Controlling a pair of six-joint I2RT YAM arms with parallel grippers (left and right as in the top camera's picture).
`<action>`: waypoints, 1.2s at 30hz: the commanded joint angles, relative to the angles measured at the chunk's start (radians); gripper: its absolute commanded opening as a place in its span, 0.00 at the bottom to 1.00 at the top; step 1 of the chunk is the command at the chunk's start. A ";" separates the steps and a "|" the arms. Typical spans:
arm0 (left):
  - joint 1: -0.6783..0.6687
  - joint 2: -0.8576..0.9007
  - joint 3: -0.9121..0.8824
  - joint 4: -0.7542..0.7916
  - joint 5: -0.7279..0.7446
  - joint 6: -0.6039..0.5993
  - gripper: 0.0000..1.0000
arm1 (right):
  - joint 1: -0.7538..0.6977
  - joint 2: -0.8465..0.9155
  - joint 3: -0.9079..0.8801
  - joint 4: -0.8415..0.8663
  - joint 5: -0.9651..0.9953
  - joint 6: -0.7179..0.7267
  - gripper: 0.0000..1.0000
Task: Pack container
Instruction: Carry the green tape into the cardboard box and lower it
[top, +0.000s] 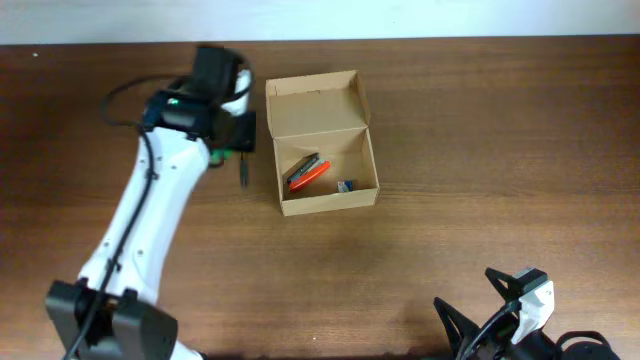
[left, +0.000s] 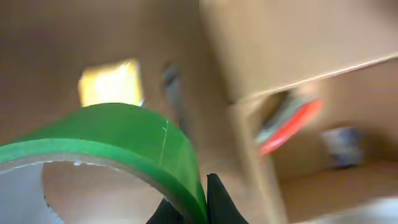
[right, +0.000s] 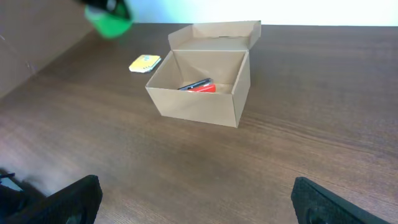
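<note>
The tan cardboard box (top: 325, 190) stands open at the table's middle back, its flap lid (top: 315, 103) raised. Inside lie a red-and-dark pen-like item (top: 307, 172) and a small blue item (top: 346, 185). The box also shows in the right wrist view (right: 199, 102) and, blurred, in the left wrist view (left: 298, 56). My left gripper (left: 200, 202) is shut on the wall of a green tape roll (left: 118, 134), held above the table just left of the box; the roll shows in the right wrist view (right: 109, 22) too. My right gripper (right: 193, 199) is open and empty near the front edge.
A small yellow pad (right: 145, 63) lies on the table left of the box, under my left gripper; it also shows in the left wrist view (left: 111, 83). A thin dark item (top: 243, 172) is next to it. The table's back edge runs behind the box.
</note>
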 joint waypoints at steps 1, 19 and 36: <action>-0.098 -0.021 0.058 0.021 0.027 0.016 0.02 | 0.005 -0.008 -0.004 0.003 -0.002 0.007 0.99; -0.255 0.180 0.059 0.070 0.138 0.209 0.02 | 0.005 -0.008 -0.004 0.003 -0.002 0.007 0.99; -0.255 0.293 0.059 -0.008 0.190 0.298 0.02 | 0.005 -0.008 -0.004 0.003 -0.002 0.007 0.99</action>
